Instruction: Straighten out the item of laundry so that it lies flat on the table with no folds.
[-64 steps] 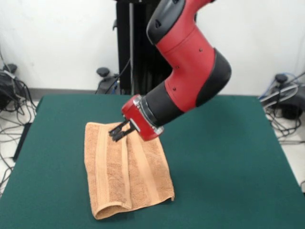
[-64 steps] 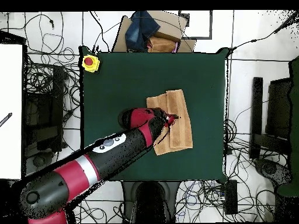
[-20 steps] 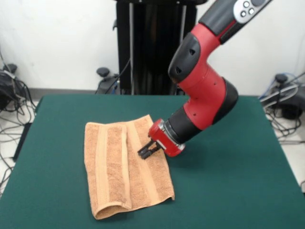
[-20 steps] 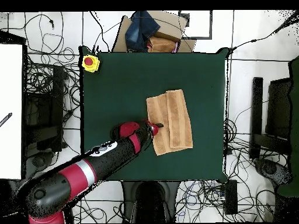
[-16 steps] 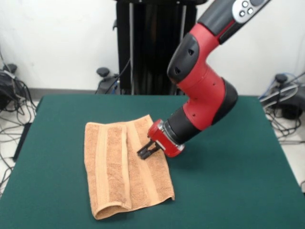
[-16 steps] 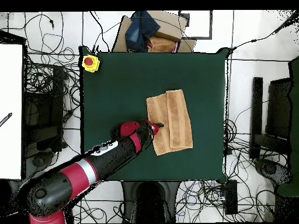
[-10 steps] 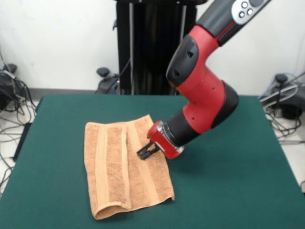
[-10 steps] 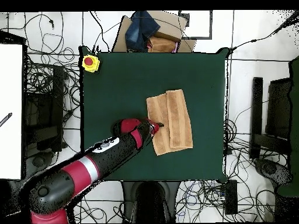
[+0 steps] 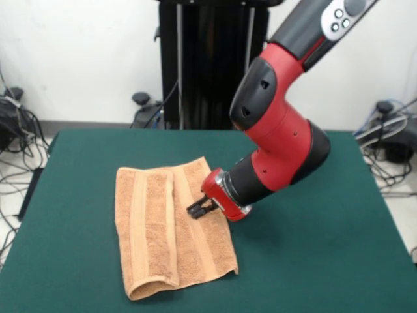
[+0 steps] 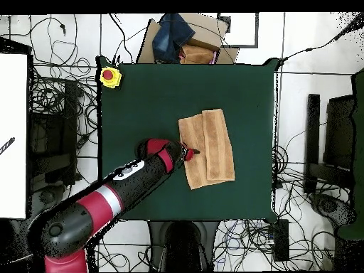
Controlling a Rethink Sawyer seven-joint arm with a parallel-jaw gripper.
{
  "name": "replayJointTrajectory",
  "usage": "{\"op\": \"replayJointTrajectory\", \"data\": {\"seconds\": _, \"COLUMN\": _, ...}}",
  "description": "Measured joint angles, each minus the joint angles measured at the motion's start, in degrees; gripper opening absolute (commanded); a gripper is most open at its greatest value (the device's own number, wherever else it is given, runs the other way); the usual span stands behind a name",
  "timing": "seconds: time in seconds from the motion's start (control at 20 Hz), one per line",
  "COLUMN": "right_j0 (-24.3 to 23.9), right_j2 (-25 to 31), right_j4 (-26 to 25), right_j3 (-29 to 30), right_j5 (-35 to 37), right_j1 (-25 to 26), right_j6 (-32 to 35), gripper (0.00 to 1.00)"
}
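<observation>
Front view, pincer point(image 9: 197, 210) low on folded towel point(image 9: 171, 229), its grip unclear, green table point(image 9: 313, 248) cut off below.

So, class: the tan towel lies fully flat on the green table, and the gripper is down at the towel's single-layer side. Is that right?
Not quite. The towel is not fully flat: one side is folded over onto the rest, and the front view shows the doubled layer with a rolled fold at its near end. The rest stands: it lies on the green table, and the gripper is down at the single-layer side.

Green table point(image 9: 313, 248); folded tan towel point(image 9: 156, 241) on it.
</observation>
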Motion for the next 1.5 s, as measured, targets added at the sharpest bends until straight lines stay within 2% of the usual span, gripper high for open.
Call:
{"op": "replayJointTrajectory", "data": {"seconds": 0.55, "right_j0": 0.0, "right_j2": -0.1, "right_j4": -4.5, "right_j3": -0.8, "right_j5": -1.1, "right_j1": 0.2, "right_j6": 0.0, "gripper": 0.0}}
{"op": "replayJointTrajectory", "data": {"seconds": 1.0, "right_j0": -2.0, "right_j2": 2.8, "right_j4": -15.3, "right_j3": 0.3, "right_j5": -9.7, "right_j1": -1.9, "right_j6": 0.0, "gripper": 0.0}}
{"op": "replayJointTrajectory", "data": {"seconds": 1.5, "right_j0": -6.0, "right_j2": 4.2, "right_j4": -21.3, "right_j3": 0.6, "right_j5": -14.9, "right_j1": -3.1, "right_j6": 0.0, "gripper": 0.0}}
